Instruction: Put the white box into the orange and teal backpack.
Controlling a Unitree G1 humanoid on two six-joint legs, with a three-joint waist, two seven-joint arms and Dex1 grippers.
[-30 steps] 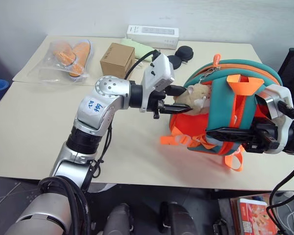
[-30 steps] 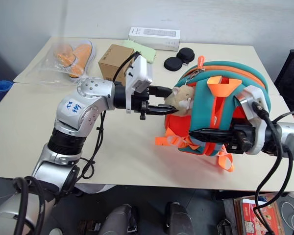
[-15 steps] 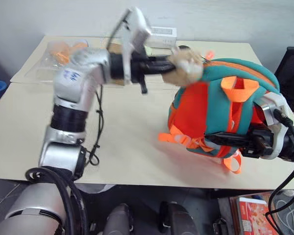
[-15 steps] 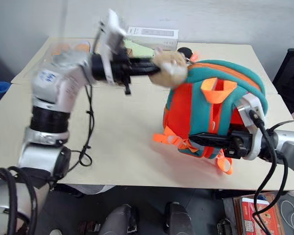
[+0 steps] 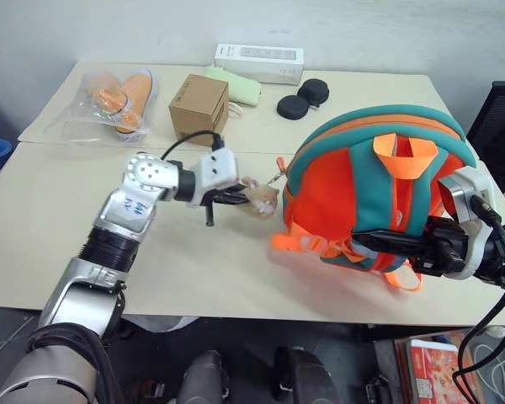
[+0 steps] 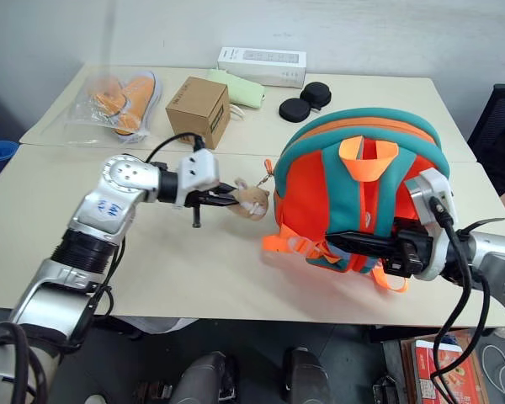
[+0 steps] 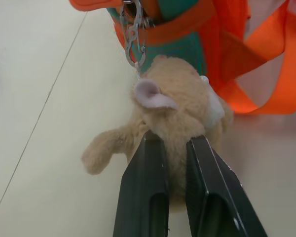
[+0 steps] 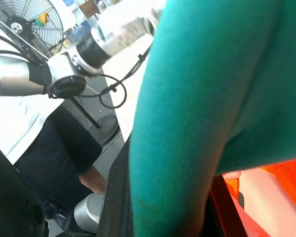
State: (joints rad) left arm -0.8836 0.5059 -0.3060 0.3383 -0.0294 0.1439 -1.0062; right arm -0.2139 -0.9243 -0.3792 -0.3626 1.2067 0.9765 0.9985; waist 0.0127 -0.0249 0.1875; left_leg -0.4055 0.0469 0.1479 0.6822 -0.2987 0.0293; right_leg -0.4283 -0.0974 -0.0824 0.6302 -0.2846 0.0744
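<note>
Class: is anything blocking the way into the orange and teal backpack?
On the orange and teal backpack the zip has been pulled open. The left gripper is shut on its plush toy, the right gripper on its teal fabric.

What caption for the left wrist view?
Left gripper shut on the tan plush cat toy, clipped to the orange and teal backpack.
</note>
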